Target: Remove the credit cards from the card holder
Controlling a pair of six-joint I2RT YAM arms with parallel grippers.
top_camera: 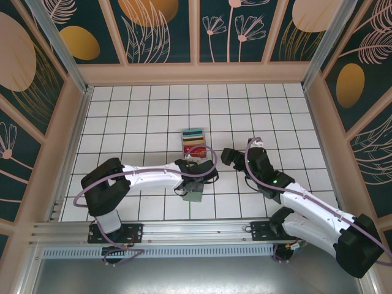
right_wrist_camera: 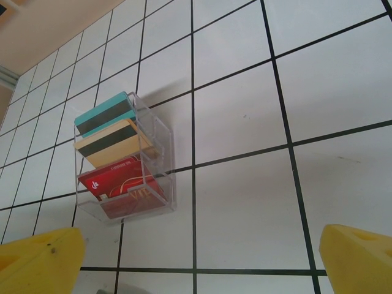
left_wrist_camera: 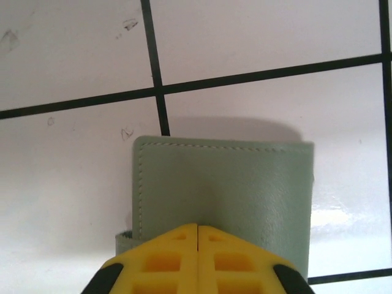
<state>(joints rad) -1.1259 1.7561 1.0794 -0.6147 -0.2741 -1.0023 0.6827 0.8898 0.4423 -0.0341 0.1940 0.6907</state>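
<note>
The card holder (left_wrist_camera: pixel 233 184) is a grey-green folded wallet lying flat on the white tiles, just below the table's middle (top_camera: pixel 195 196). My left gripper (left_wrist_camera: pixel 197 226) is shut, its yellow tips together against the wallet's top face; I cannot tell whether they pinch the leather. From above, the left gripper (top_camera: pixel 193 185) sits over the wallet's far edge. The credit cards are in a clear tray behind the wallet. My right gripper (top_camera: pixel 228 156) hovers open to the right of the wallet, its yellow fingers (right_wrist_camera: pixel 40 260) spread wide over bare tile with nothing between them.
A clear tray (right_wrist_camera: pixel 160 131) with a teal, a tan and a red card stands behind the wallet (top_camera: pixel 194 143), to the left ahead of the right gripper. Patterned walls enclose the tiled floor. The arm bases sit at the near edge.
</note>
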